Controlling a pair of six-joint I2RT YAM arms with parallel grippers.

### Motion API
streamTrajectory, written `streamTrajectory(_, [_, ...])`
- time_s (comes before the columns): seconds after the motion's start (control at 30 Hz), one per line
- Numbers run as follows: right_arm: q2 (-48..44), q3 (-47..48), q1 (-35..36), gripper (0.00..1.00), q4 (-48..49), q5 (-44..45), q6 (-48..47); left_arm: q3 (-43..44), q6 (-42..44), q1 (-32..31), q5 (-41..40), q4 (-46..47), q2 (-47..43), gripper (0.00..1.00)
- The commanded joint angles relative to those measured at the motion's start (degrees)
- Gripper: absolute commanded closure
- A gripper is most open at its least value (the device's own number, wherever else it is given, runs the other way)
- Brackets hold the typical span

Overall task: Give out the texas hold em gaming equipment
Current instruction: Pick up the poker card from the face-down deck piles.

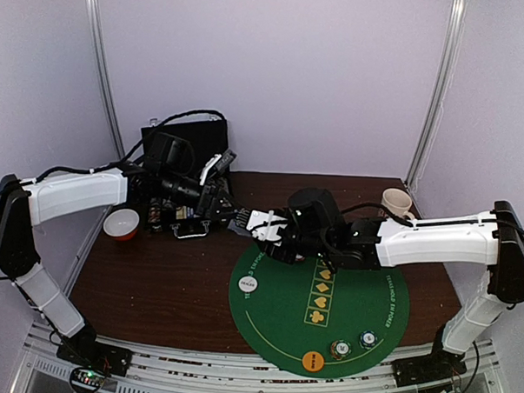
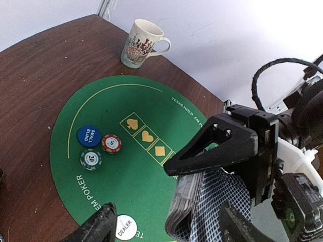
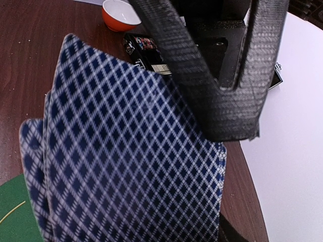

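Item under inspection: the deck of playing cards with blue-and-white diamond-lattice backs [image 3: 131, 151], held above the far edge of the round green felt mat [image 1: 282, 332]. The right gripper [image 1: 254, 224] is clamped on the deck. One of its black fingers presses on the edge of the deck, and the opposing finger is hidden beneath. The left gripper [image 2: 169, 222] stands wide apart and holds nothing. Its two black fingers sit either side of the deck, neither visibly gripping it. The deck therefore lies directly between the left fingers, with the right arm as its only carrier. Its long axis appears to run out beyond the right finger toward the left gripper, though this cannot be confirmed. The stack is not square: the lower cards are splayed sideways, and the layered grey-white edges show in the left wrist view. The cards look thin, smooth and slippery, so a slide under the single clamp is judged possible. On the mat lie a blue disc chip [image 2: 89, 135], a red-and-white chip [image 2: 111, 143], a green-edged chip [image 2: 91, 160], a white dealer disc [image 2: 125, 227] and an orange disc [image 1: 313, 361]. The mat lies below and nearward of both grippers, on the dark brown wooden table [image 1: 154, 283]. Any deal is judged to go that way.
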Motion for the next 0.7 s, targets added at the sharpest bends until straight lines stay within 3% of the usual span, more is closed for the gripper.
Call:
streamTrajectory(0.0, [-1.2, -0.3, -0.4, 0.54, 1.4, 1.3, -0.1, 2.4, 0.3, 0.5, 0.8, -0.4, -0.7, 0.26])
streamTrajectory(0.1, [-1.0, 0.0, -0.5, 0.55, 1.5, 2.1, -0.5, 2.8, 1.6, 0.5, -1.0, -4.1, -0.9, 0.27])
streamTrajectory(0.23, [-0.6, 0.4, -0.5, 0.55, 1.1, 2.4, -1.0, 3.0, 3.1, 0.5, -1.5, -6.4, -1.4, 0.35])
streamTrajectory(0.47, [-0.2, 0.5, -0.6, 0.55, 1.1, 2.5, -1.0, 3.7, 3.6, 0.3, -1.7, -6.3, -1.8, 0.64])
streamTrajectory(0.67, [-0.3, 0.3, -0.7, 0.55, 1.1, 2.8, -0.9, 4.0, 3.7, 0.4, -1.1, -6.2, -1.9, 0.79])
